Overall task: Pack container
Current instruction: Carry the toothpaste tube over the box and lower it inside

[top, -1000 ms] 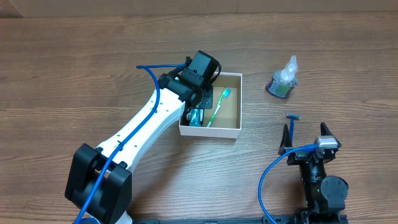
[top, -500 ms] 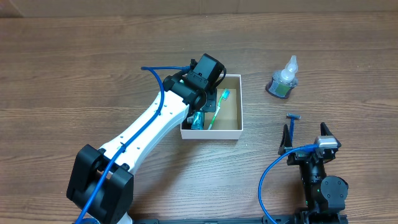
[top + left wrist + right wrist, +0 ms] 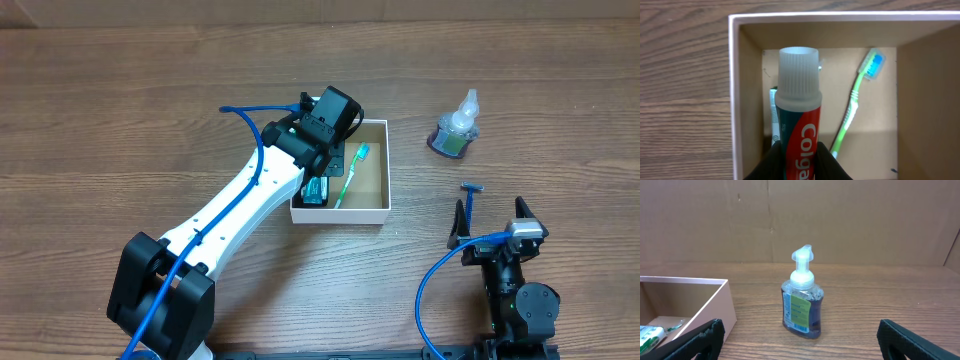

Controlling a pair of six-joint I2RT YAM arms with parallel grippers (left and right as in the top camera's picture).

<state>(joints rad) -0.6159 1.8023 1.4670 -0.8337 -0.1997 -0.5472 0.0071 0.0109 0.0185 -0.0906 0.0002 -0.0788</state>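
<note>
1. The worktop (image 3: 120,120) is brown wood-grain laminate, its grain running side to side, and it fills nearly all of the overhead view.
2. Behind it stands a plain cardboard wall (image 3: 840,220), creased and marked. It closes off the room in the right wrist view and shows as a thin strip along the top edge in the overhead view.
3. The container (image 3: 345,213) sits flat near the middle of the worktop, with white outer walls and a bare brown inside.
4. A green toothbrush (image 3: 352,170) lies on the container's floor, its blue-bristled head toward the far wall.
5. The left fingers (image 3: 772,165) are clenched on a red and teal toothpaste tube (image 3: 797,115), one on each side of its body, over the left part of the container. The ribbed white cap points at the far wall. Whether the tube touches the floor cannot be told.
6. A white and green packet (image 3: 772,115) lies under the tube on the floor.
7. A clear pump bottle (image 3: 455,128) stands upright on bare wood, well to the right of the container.
8. A blue-handled razor (image 3: 471,195) lies flat nearer the right arm, apart from the bottle.
9. The right fingers (image 3: 700,339) are spread wide and grasp nothing, well above the near right worktop and facing the bottle.
</note>
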